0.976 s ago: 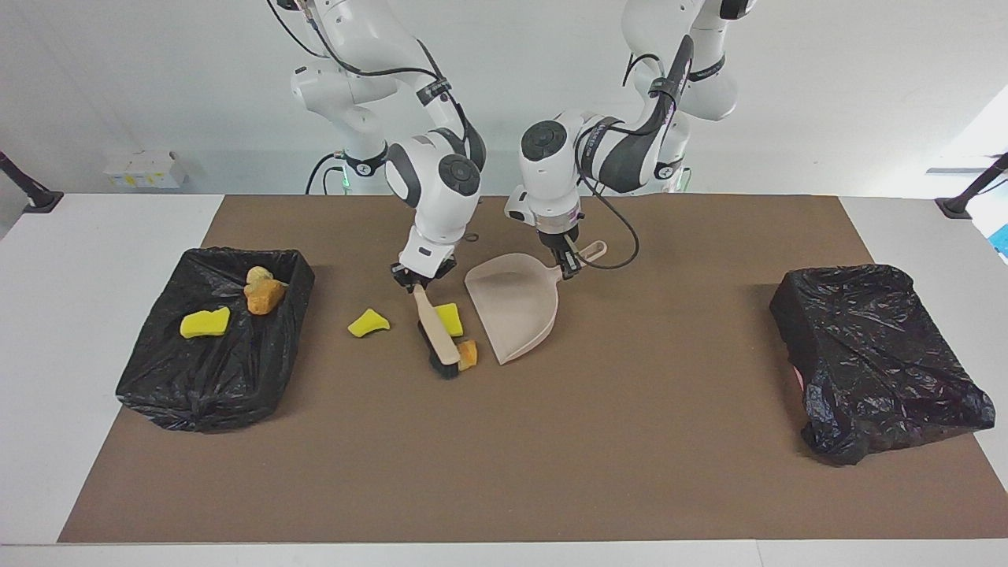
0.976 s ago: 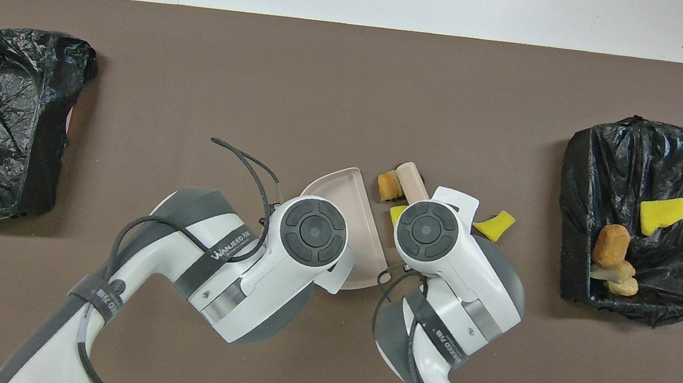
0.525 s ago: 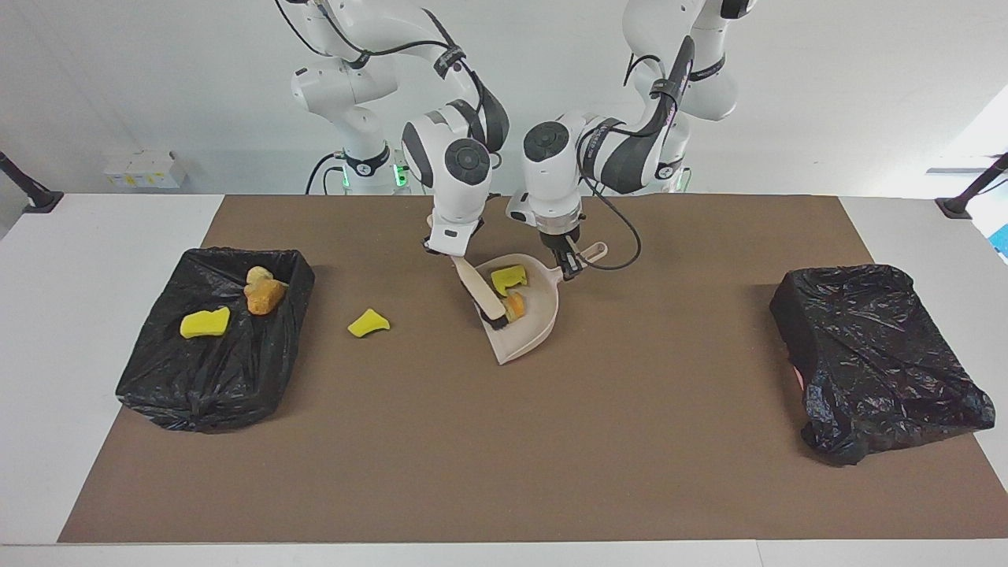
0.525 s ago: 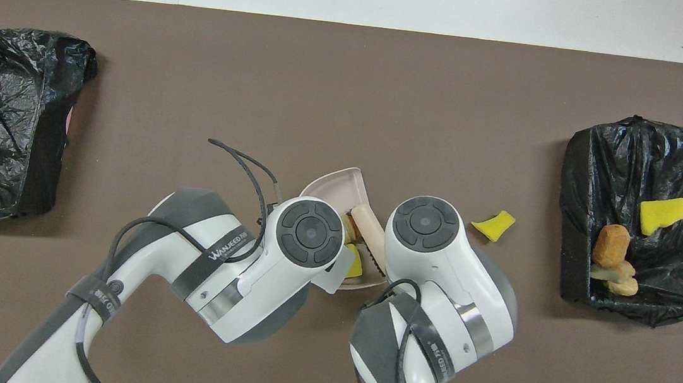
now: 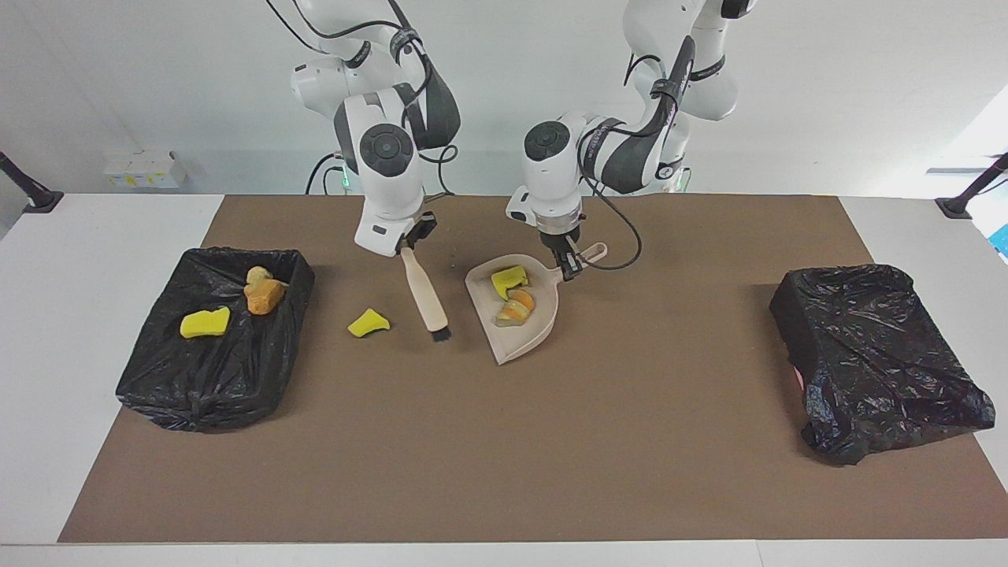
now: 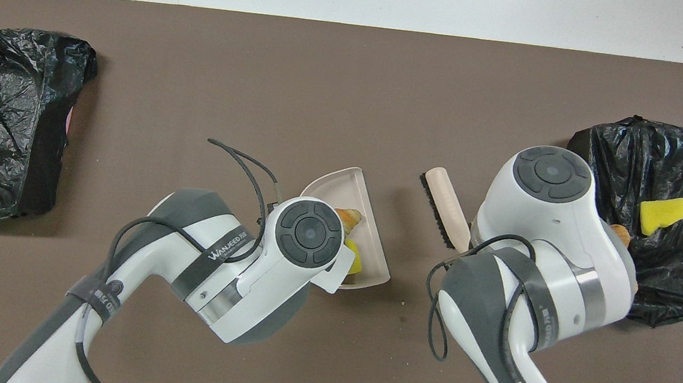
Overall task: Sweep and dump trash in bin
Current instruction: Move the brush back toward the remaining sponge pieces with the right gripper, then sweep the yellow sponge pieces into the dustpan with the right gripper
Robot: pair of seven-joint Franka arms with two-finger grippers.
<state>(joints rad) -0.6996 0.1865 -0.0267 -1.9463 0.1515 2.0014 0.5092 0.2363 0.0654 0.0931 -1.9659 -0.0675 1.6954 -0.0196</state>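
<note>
The brush (image 5: 424, 295), clamped in the right end effector (image 5: 403, 242), had been drawn back from the dustpan (image 5: 516, 335), leaving two scraps (image 5: 513, 295) inside. The pan handle was gripped by the closed left end effector (image 5: 568, 264). One yellow scrap (image 5: 368, 322) remained on the bench (image 5: 504, 441) beside the brush; others lay in the bin (image 5: 216, 378).

Table (image 5: 94, 260) – brown mat (image 5: 551, 441), two bins, dustpan (image 5: 516, 342), yellow scrap (image 5: 368, 323)
</note>
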